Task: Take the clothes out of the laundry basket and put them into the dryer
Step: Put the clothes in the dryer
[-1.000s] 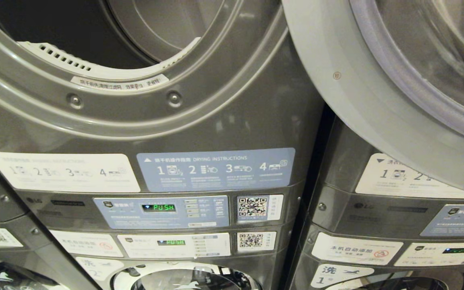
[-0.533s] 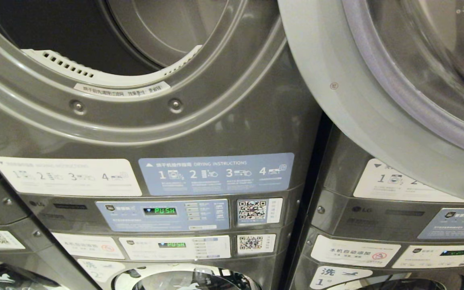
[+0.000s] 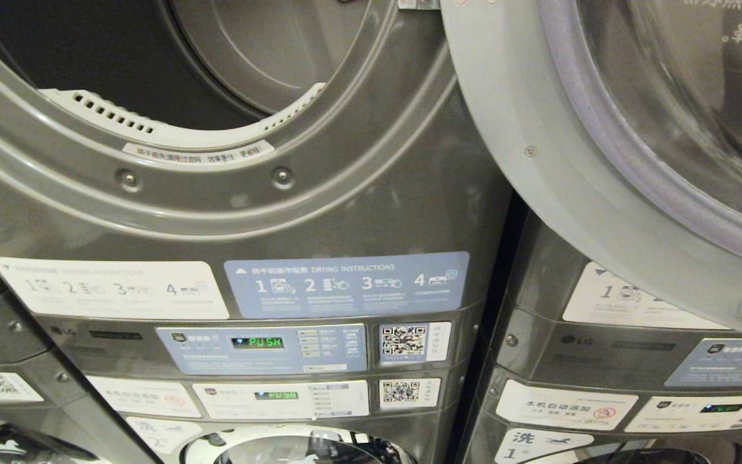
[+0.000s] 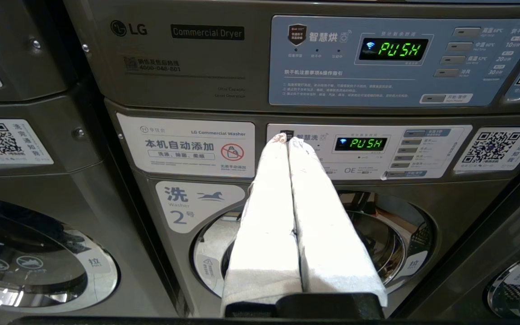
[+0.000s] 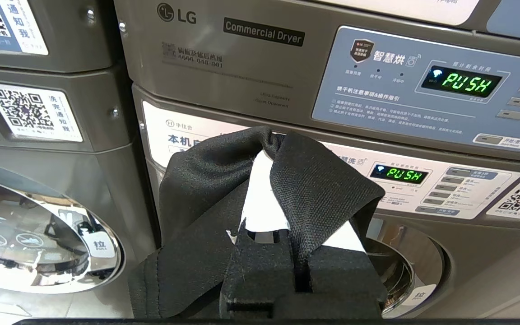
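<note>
The right gripper [image 5: 266, 158] is pinching a black cloth [image 5: 314, 180], its white-wrapped fingers pressed together with the fabric folded over their tips and hanging down both sides toward the wrist. The left gripper [image 4: 287, 141] carries nothing; its two white fingers [image 4: 323, 225] lie pressed flat against each other. Both wrist views face the control panels [image 5: 422, 99] and the round washer door [image 4: 377, 234] low on the stack, so both grippers sit below the place where the cloth must go. The dryer opening [image 3: 152, 58] shows only in the head view, at the top left, above the blue instruction label [image 3: 345, 283]; its door [image 3: 570, 161] stands swung open to the right, and the white lint grille [image 3: 113, 116] lines the bottom lip of the opening. Neither arm shows in the head view. The relation that counts is therefore vertical: the drum mouth lies above and beyond the loaded right gripper, so the cloth probably has to be raised past the label and over the bottom lip before it can go forward into the drum. The hanging folds look likely to drag on that lip if the lift is short. The laundry basket is in none of the views.
</note>
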You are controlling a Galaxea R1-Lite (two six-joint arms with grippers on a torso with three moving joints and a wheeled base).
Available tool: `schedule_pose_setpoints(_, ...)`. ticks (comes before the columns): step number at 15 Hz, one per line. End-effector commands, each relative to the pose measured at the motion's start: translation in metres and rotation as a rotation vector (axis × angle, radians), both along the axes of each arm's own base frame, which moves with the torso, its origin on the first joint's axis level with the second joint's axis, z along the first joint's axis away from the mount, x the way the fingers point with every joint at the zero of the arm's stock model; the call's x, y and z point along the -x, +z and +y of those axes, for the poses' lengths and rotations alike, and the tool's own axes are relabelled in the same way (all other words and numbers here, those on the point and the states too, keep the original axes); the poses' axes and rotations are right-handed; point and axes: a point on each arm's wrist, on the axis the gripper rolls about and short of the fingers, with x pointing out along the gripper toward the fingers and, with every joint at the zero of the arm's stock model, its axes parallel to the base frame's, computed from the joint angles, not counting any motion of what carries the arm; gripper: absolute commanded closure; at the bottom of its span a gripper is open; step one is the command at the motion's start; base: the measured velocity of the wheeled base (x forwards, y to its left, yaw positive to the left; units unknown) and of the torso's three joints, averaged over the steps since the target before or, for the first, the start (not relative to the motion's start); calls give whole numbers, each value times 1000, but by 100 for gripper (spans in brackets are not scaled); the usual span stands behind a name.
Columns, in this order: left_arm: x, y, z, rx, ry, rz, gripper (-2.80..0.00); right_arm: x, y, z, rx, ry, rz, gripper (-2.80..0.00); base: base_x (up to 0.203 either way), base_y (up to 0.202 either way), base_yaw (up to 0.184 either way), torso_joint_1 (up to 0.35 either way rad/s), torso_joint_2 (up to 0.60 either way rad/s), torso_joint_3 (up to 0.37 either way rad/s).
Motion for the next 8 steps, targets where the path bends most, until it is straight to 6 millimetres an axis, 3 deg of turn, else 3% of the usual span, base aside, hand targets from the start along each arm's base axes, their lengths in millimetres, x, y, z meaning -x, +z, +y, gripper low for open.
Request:
schedule_pose_setpoints(1,0,0,0,-2,0,-1,0,0,0,0,1,1,2,0,0,0,0,71,-131,-67)
schedule_pose_setpoints(8,0,0,0,-1,0,-3,0,0,0,0,-3,1,2,0,0,0,0,61,-114,-59)
